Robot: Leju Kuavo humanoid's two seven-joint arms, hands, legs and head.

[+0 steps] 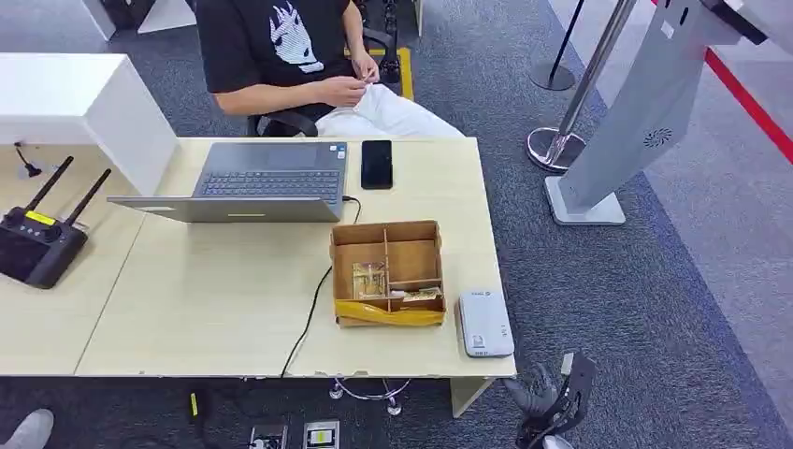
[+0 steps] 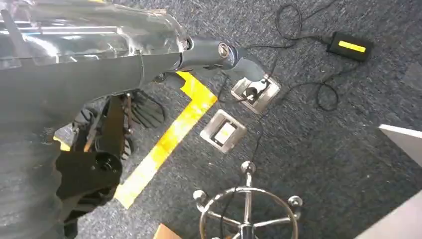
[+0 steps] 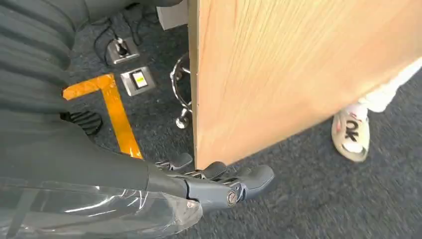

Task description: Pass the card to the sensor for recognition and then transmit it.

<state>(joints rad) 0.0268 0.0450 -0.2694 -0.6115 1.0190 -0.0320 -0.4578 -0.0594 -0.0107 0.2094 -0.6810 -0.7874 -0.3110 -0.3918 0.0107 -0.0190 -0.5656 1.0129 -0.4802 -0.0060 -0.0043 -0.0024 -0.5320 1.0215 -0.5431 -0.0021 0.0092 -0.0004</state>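
The wooden desk [image 1: 234, 290] stood on grey carpet [image 1: 655, 309]. Cards [image 1: 369, 279] lay in the cardboard box [image 1: 387, 273] beside the white sensor [image 1: 484, 323]. Right hand [image 1: 552, 398] hung empty, fingers loosely apart; left hand [image 2: 239, 59] looked empty too.

Table [image 1: 234, 309]: pale wood grain. Box [image 1: 387, 273]: brown cardboard, yellow front strip. Sensor [image 1: 484, 323]: light grey. Laptop [image 1: 248, 182]: silver-grey. Phone [image 1: 377, 164]: black. Carpet [image 1: 636, 309]: dark grey-blue, crossed by yellow tape [image 2: 169, 139]. Right hand [image 3: 219, 181]: dark grey. Person's shirt [image 1: 271, 42]: black, white print
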